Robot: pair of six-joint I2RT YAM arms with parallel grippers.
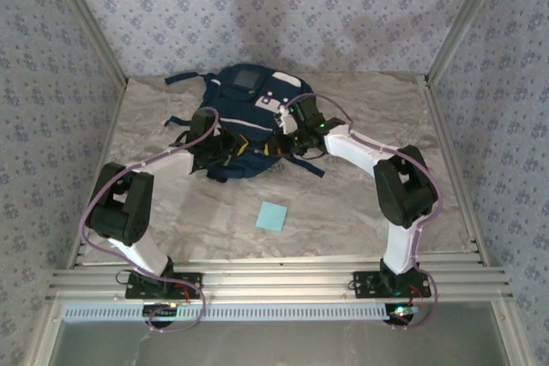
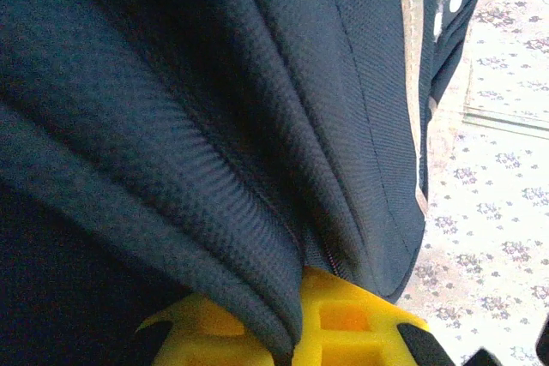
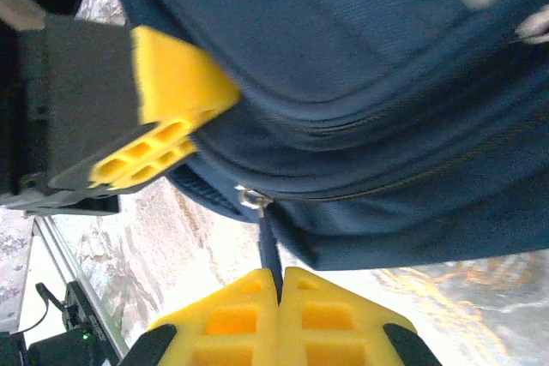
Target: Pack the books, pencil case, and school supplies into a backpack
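The backpack (image 1: 249, 117) lies at the far centre of the table (image 1: 360, 203), between both arms. The left gripper (image 2: 292, 336) is clamped on a fold of its navy fabric, apparently to brace the bag. The right gripper (image 3: 279, 293) is pinched tight on the zipper pull (image 3: 266, 242), positioned to draw the zipper. The light-blue note pad (image 1: 271, 216) lies on the table nearer the arm bases, well apart from the bag and not yet packed.

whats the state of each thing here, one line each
backpack: lying on the table, front patches up
left gripper: shut on backpack fabric
right gripper: shut on the zipper pull
note pad: flat on the table, not packed yet
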